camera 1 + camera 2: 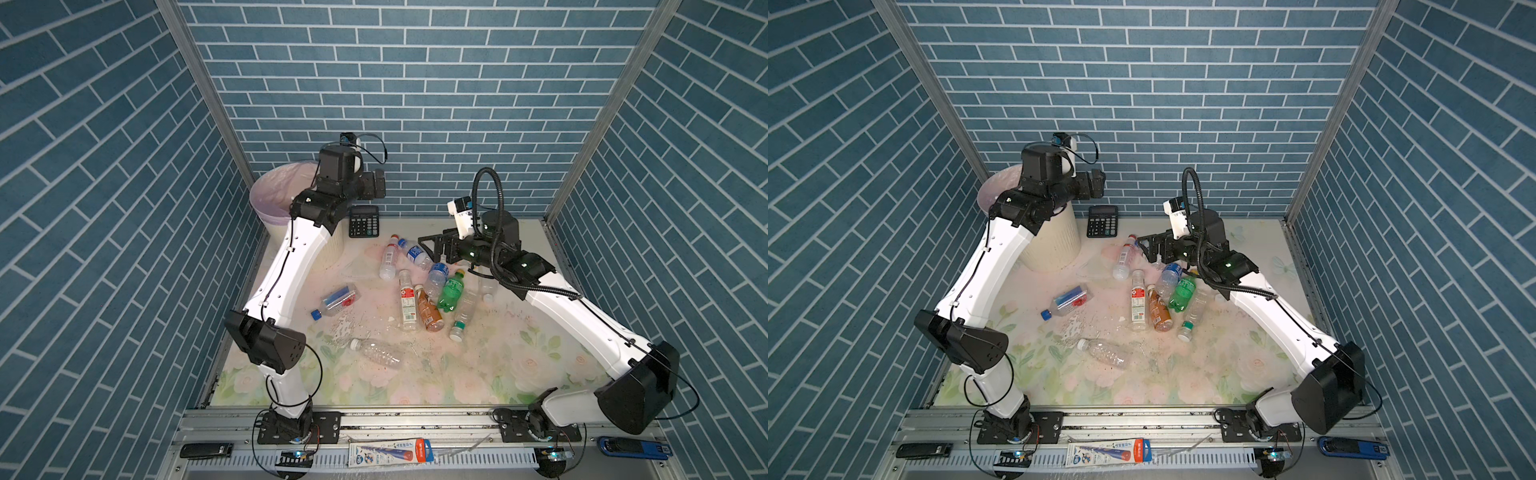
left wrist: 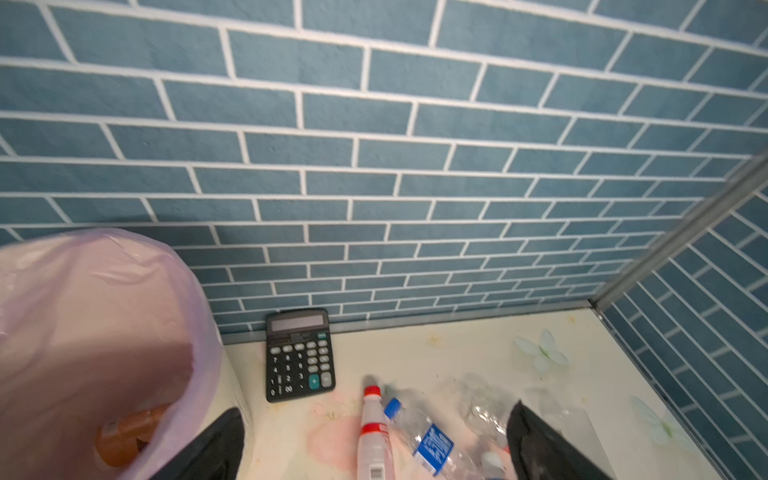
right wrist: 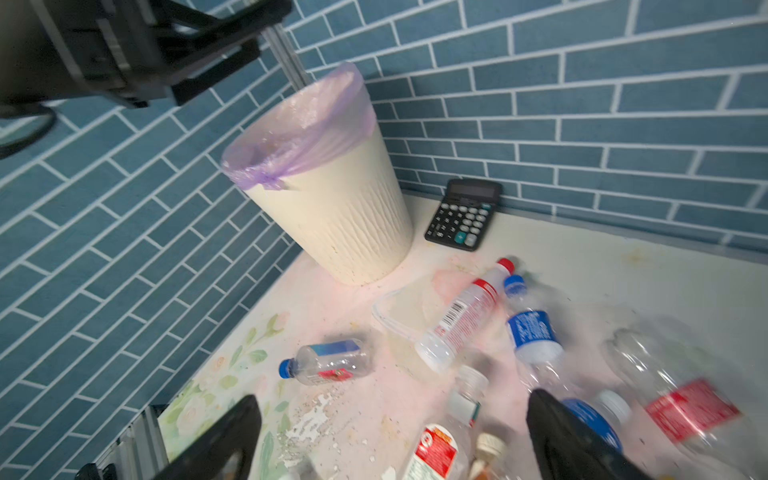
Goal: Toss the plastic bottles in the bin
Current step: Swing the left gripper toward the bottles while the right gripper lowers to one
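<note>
Blue brick-pattern walls close round a flowered bench (image 1: 478, 374), and both arms reach in over it. The left tool (image 2: 376, 407) is spread wide and holds nothing. It hangs high beside the rim of the bin (image 1: 270, 199), on the side where the black calculator (image 1: 364, 221) lies, and touches neither. The right tool (image 1: 435, 247) is also spread wide and empty, hovering high over the far end of the heap of plastic bottles (image 1: 408, 303). A blue-labelled bottle (image 1: 415, 251) and a red-capped bottle (image 1: 388, 257) lie well below it; no finger brushes either.

Most bottles lie on their sides in the middle of the bench, among them a green bottle (image 1: 451, 293) and an amber bottle (image 1: 429, 311). Apart from the heap, a blue-capped bottle (image 1: 334, 302) and a clear bottle (image 1: 378, 352) lie nearer the front. The bin stands upright in the far left corner, with a lilac liner over its rim.

The left wrist view looks down into the bin and shows an orange-brown bottle (image 2: 124, 434) at the bottom, which the arm hides in both top views. The right wrist view shows the bin's ribbed cream wall and a clear flat lid (image 3: 399, 309) lying between the bin and the red-capped bottle. Only the top views show the front rail (image 1: 415, 419) with a pen pack (image 1: 390, 453) on it
</note>
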You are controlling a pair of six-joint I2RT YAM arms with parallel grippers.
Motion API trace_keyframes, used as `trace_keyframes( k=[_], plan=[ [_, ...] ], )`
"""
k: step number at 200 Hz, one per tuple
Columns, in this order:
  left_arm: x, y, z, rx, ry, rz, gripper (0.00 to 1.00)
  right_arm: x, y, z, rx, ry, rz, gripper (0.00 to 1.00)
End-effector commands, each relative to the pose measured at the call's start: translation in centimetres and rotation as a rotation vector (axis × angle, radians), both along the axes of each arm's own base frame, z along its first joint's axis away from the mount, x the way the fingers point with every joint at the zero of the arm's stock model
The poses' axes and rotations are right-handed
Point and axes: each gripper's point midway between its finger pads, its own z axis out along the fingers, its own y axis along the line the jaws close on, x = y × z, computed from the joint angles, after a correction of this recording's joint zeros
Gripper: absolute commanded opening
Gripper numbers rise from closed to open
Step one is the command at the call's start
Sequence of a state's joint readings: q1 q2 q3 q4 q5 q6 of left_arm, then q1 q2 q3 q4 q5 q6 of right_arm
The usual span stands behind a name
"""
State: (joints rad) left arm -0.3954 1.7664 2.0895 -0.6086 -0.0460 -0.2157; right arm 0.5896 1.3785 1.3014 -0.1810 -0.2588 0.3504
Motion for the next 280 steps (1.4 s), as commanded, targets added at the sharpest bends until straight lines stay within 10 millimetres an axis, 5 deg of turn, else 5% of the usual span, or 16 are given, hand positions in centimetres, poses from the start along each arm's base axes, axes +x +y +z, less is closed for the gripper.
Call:
trace_keyframes(
  k=[1,51,76,141,196,280],
  plan=[
    [-2.6,-2.8,-1.2,-0.028,0.034,-0.063,0.99,0.3,-4.5,-2.7,-0.058,0.087,-0.173,0.99],
    [-6.5,-9.4,-7.1,-0.171,0.1,-0.214,0.99,0.2,-14.7,-9.5,-0.23,0.224,-0.503,0.99],
    [-8.0,-12.5,-9.9,-0.233,0.116,-0.266,0.99,0.5,-17.7,-13.5,-0.303,0.307,-0.596,0.99],
    [-9.8,-18.2,-15.4,-0.33,0.234,-0.359,0.99,3.2,-19.6,-20.9,-0.348,0.44,-0.643,0.99],
    [-9.7,-18.6,-16.4,-0.342,0.241,-0.361,0.99,5.5,-20.3,-24.4,-0.403,0.497,-0.652,0.98],
    [-10.3,-19.5,-18.0,-0.383,0.299,-0.39,0.99,7.0,-20.2,-27.6,-0.43,0.546,-0.643,0.74]
  ],
)
